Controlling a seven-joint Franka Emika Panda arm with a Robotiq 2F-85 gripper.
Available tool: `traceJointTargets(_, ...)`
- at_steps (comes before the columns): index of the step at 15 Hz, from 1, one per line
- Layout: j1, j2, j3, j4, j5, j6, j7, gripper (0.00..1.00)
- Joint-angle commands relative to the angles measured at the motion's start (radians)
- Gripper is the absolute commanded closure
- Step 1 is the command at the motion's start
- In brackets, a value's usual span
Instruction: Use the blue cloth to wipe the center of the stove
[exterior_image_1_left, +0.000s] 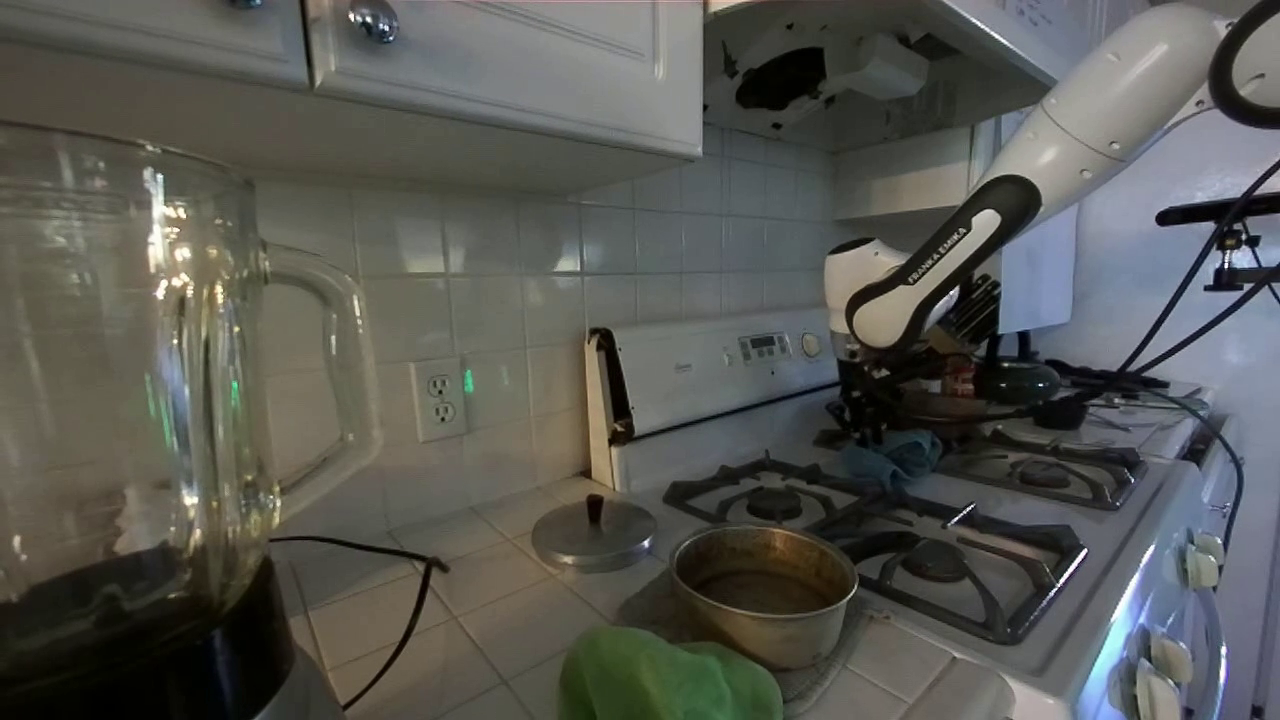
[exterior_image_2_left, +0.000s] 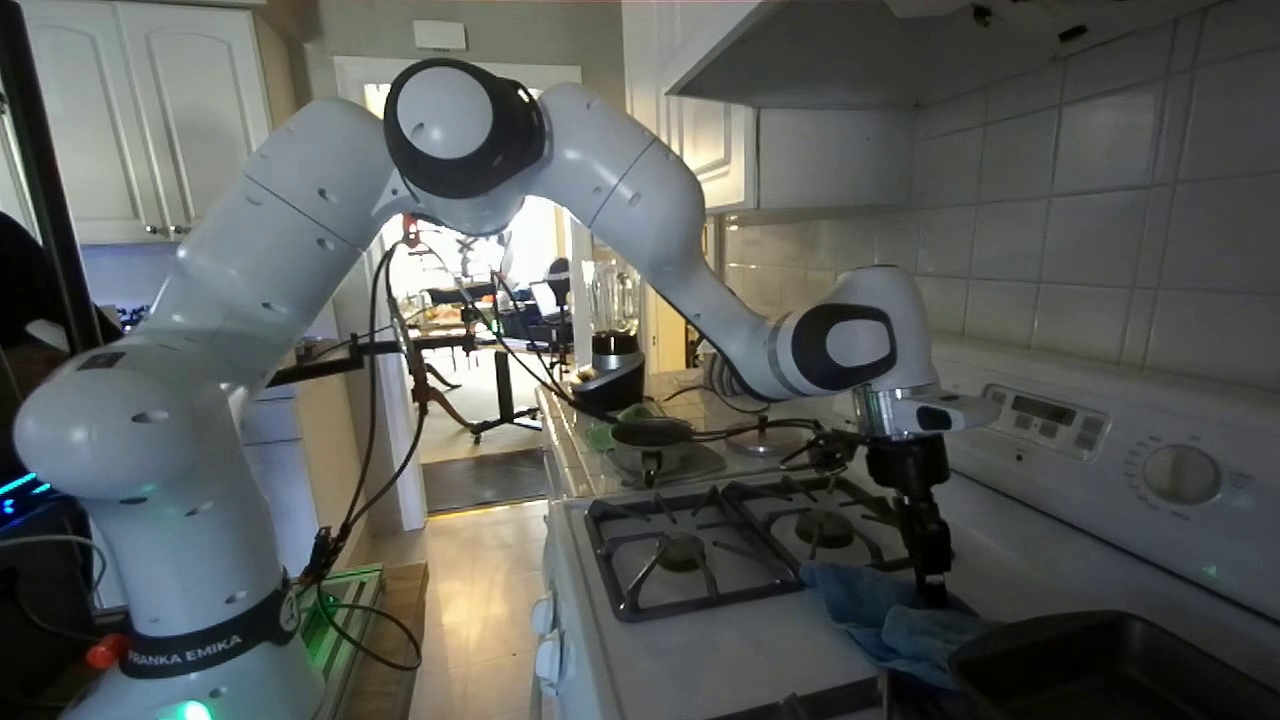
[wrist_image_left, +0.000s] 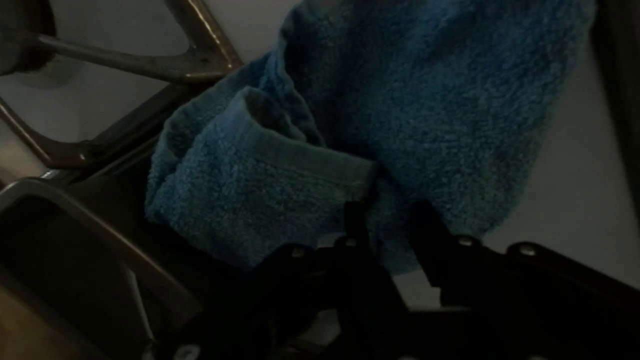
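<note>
The blue cloth lies bunched in the middle of the white stove, between the burner grates. It also shows in an exterior view, partly touching a grate and a dark pan. In the wrist view the cloth fills most of the picture, with a folded hem near the fingers. My gripper points down onto the cloth, with its fingers nearly closed and a narrow strip of cloth between them. The gripper also shows in both exterior views. The fingertips are dark and partly buried in the cloth.
A dark baking pan sits beside the cloth. Black grates stand on either side. A pot, a lid, a green cloth and a blender stand on the counter. The control panel rises behind.
</note>
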Motion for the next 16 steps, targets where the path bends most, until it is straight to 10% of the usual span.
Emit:
traceJointTargets(1, -0.067, -0.010, 0.084, -0.022, 0.001, 0.095, -0.055, 0.99)
traceJointTargets(16, -0.154, -0.152, 0.180, -0.240, -0.094, -0.094, -0.493, 1.00)
